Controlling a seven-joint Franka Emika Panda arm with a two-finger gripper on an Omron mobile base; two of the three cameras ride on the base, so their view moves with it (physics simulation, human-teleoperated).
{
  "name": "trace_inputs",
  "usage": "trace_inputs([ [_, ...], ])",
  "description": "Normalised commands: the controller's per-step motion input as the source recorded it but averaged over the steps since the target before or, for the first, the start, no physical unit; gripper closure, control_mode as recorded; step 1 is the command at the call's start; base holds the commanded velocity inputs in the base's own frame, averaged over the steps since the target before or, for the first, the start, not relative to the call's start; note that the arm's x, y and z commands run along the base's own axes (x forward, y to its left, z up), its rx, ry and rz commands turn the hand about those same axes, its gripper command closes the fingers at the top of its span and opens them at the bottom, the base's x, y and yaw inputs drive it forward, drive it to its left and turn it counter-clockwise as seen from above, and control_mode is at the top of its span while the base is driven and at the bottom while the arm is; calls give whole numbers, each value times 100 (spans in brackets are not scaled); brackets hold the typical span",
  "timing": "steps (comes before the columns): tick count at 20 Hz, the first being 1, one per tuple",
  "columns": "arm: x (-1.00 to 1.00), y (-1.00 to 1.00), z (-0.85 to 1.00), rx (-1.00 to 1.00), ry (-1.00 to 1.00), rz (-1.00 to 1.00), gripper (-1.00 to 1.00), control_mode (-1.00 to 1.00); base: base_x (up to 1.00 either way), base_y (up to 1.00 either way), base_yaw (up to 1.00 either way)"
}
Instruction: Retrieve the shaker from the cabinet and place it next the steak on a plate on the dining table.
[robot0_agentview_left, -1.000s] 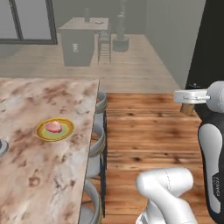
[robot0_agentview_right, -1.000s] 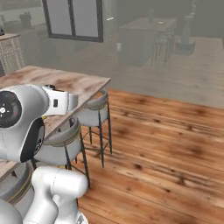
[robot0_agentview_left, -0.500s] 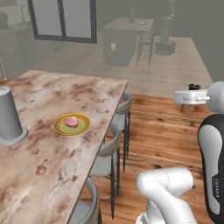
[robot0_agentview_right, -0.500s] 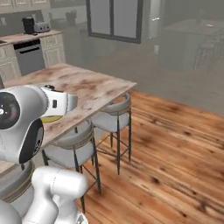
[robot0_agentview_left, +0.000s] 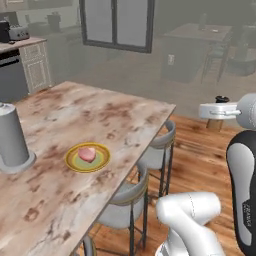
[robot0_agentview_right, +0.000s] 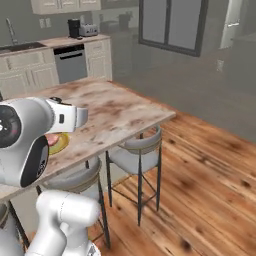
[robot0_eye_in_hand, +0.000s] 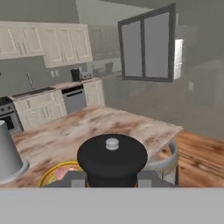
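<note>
My gripper (robot0_eye_in_hand: 112, 180) is shut on the shaker (robot0_eye_in_hand: 112, 158), whose dark round cap sits close in front of the hand view. In the left base view the gripper (robot0_agentview_left: 218, 112) holds the tan shaker (robot0_agentview_left: 216, 124) in the air to the right of the dining table (robot0_agentview_left: 125, 117), beyond its far corner. The yellow-green plate (robot0_agentview_left: 100, 162) with the pinkish steak (robot0_agentview_left: 86, 153) lies on the table's near left part. In the hand view the plate (robot0_eye_in_hand: 51, 173) and steak (robot0_eye_in_hand: 64, 173) sit just left of the shaker. White kitchen cabinets are in view behind the table.
A tall grey cylinder (robot0_agentview_left: 12, 141) stands on the table left of the plate. Metal stools (robot0_agentview_left: 162, 145) are tucked along the table's right side above wooden floor (robot0_agentview_right: 200, 180). A kitchen counter with a dishwasher (robot0_agentview_right: 70, 62) and a window (robot0_agentview_left: 116, 22) lie behind.
The whole picture has shifted: the base has moved, bringing the dining table and plate closer and more central. The gripper stays shut on the shaker at the same place relative to the arm.
</note>
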Motion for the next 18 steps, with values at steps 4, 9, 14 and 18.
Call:
trace_inputs([
  [4, 0, 0, 0, 0, 0, 0, 100, 100, 99, -30, 41],
  [9, 0, 0, 0, 0, 0, 0, 100, 100, 90, -15, 42],
  [14, 0, 0, 0, 0, 0, 0, 100, 100, 85, -5, 42],
  [18, 0, 0, 0, 0, 0, 0, 100, 100, 85, -7, 43],
])
